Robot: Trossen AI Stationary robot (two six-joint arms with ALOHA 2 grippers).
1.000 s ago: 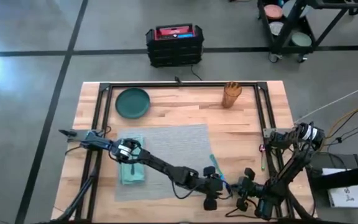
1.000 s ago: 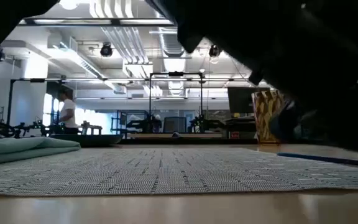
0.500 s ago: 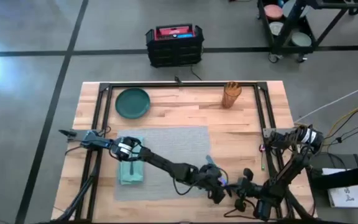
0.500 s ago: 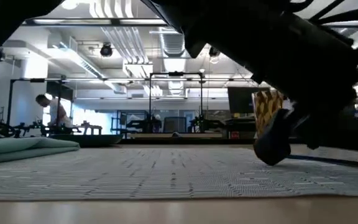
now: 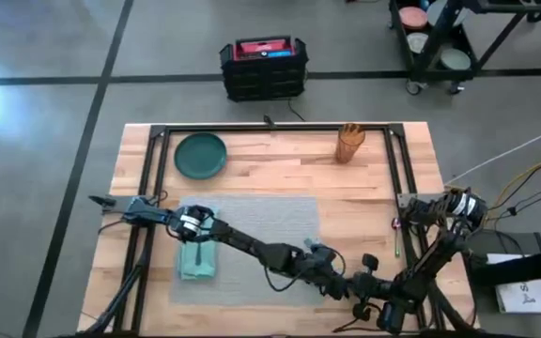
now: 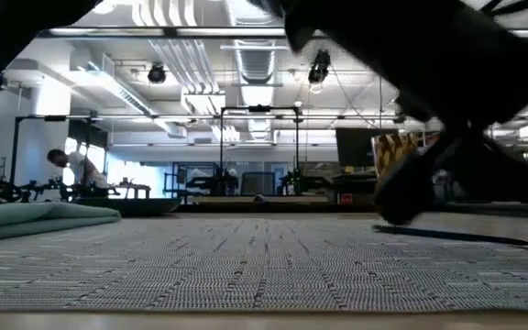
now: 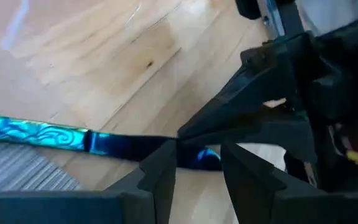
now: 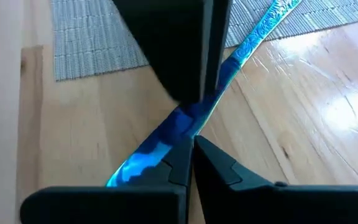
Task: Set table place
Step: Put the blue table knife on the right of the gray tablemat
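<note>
A thin, shiny blue utensil [image 7: 42, 135] lies slantwise at the right edge of the grey woven place [image 5: 252, 235]. Its far end is over the mat [image 8: 272, 18] and its near end is over bare wood of the table [image 5: 364, 188]. My right gripper [image 8: 191, 146] is shut on it near that near end. My left gripper [image 7: 197, 165], reaching across the mat to the near right [image 5: 334, 284], is open. The utensil's tip [image 7: 207, 155] shows in the gap between its fingers. My right gripper pinches the utensil's smooth blade between its two fingertips, a short way from the near tip, with the fingers lying across it. In the low view the utensil [image 6: 456, 236] runs low, just above the mat. My left gripper: I cannot tell whether it touches the utensil.
A folded teal napkin [image 5: 198, 258] lies on the mat's left part, under the left arm. A dark green plate [image 5: 201, 155] sits at the far left and a wooden holder [image 5: 349, 143] at the far right. A thin item [image 5: 397, 239] lies by the right rail.
My left gripper has gone toward the table's right edge, close up to my right gripper. In the low view its dark finger has swung in over the mat's right side.
</note>
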